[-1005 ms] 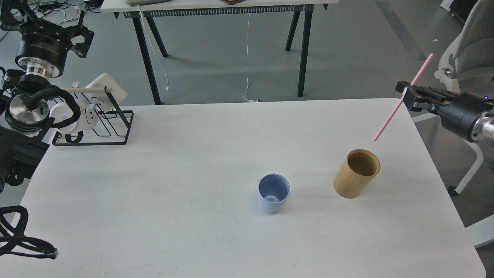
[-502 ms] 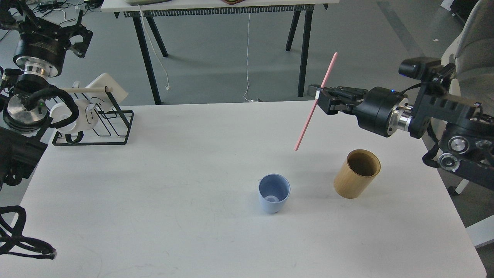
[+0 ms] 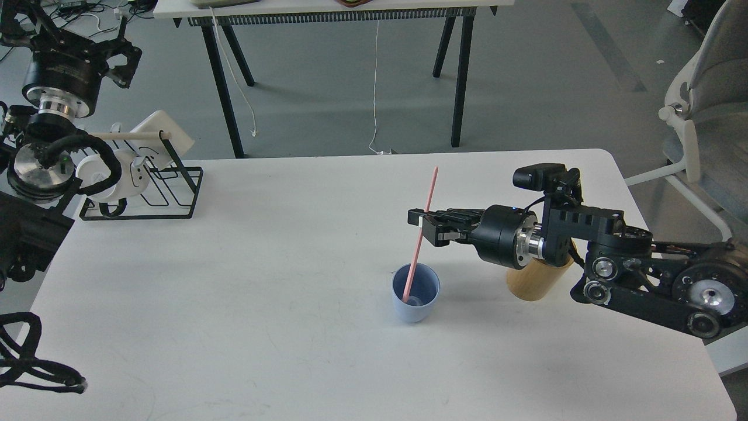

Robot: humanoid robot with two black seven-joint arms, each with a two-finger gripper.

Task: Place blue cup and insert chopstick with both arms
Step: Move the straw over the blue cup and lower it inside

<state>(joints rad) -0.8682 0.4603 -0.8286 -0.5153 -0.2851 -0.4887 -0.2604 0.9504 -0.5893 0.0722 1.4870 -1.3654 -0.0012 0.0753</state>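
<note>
The pale-blue cup point(image 3: 415, 299) stands upright on the white table point(image 3: 263, 327), a little right of centre. My right gripper point(image 3: 423, 224) is shut on the pink chopstick point(image 3: 421, 235), gripping it near its middle, just above and behind the cup. The stick is nearly upright and its lower end sits inside the cup's mouth. My left gripper point(image 3: 87, 44) is raised at the far left, off the table's back corner, its claws spread and holding nothing.
A tan bamboo holder point(image 3: 534, 279) stands right of the cup, partly hidden behind my right arm. A black wire rack point(image 3: 146, 190) with white dishes sits at the back left corner. A chair point(image 3: 701, 128) stands off the right edge.
My right arm has swept left and down across the table with the chopstick, from beyond the right edge to above the cup. The stick's lower end has entered the cup. The left arm stays put.
</note>
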